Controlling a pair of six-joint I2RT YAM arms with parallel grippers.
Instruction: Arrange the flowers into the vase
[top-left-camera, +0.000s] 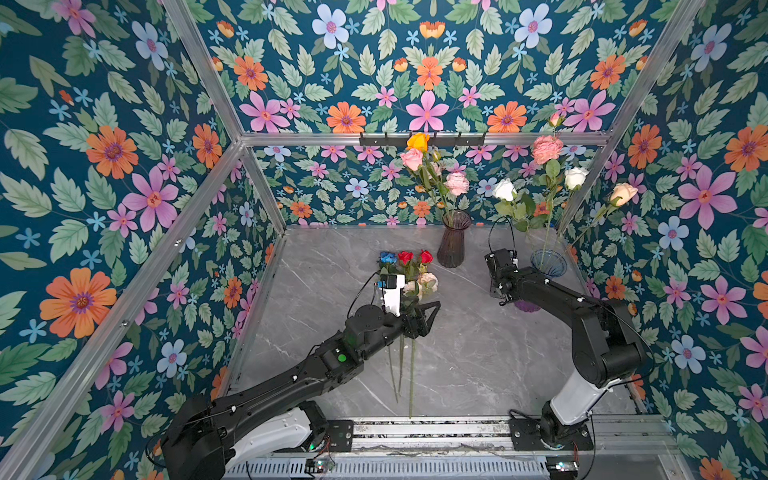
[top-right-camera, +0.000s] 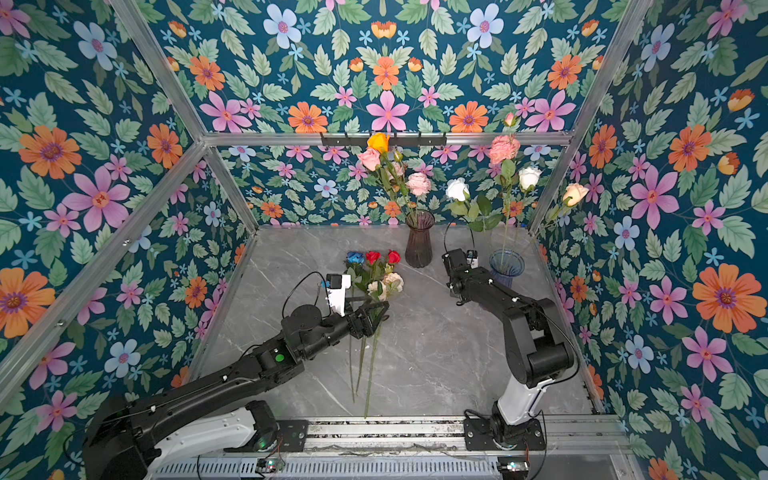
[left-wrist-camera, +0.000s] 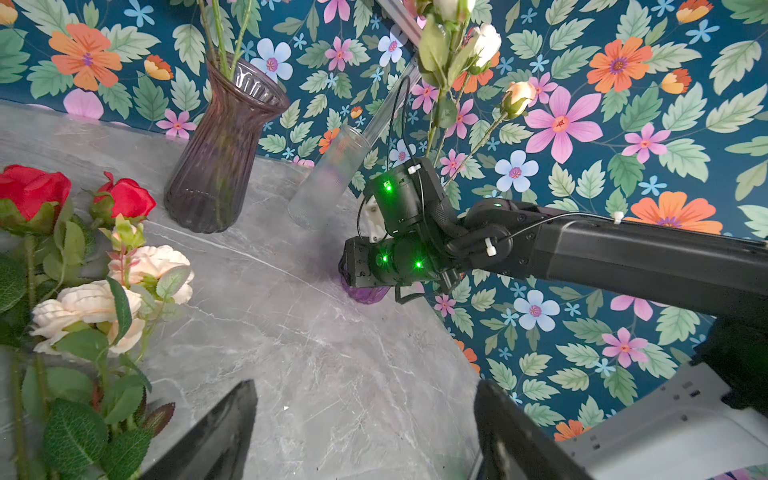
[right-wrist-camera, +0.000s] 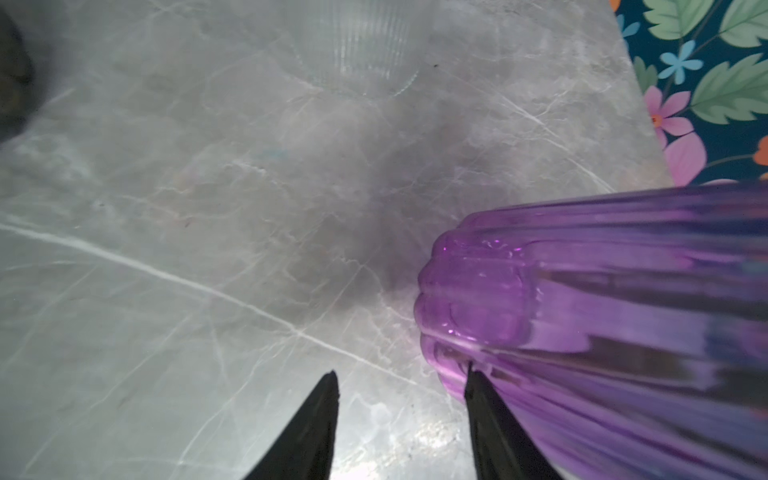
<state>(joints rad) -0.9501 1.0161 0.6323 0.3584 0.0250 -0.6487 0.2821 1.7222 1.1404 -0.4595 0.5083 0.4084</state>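
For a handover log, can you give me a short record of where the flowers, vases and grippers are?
Loose flowers: lying on table, blue, red and cream heads
Smoky vase: upright at back, holds orange and pink flowers
Blue vase: at right, holds a pink flower
Left gripper: open, above the loose stems
Right gripper: open, beside purple vase

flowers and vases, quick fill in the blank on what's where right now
1. The red roses lie on the table beside one ___ rose.
2. The left gripper has its jaws ___, with nothing between them.
3. The ribbed vase next to the right gripper is bright ___.
4. The orange-yellow rose stands in the dark vase at the ___ of the table.

Missing words: blue; open; purple; back
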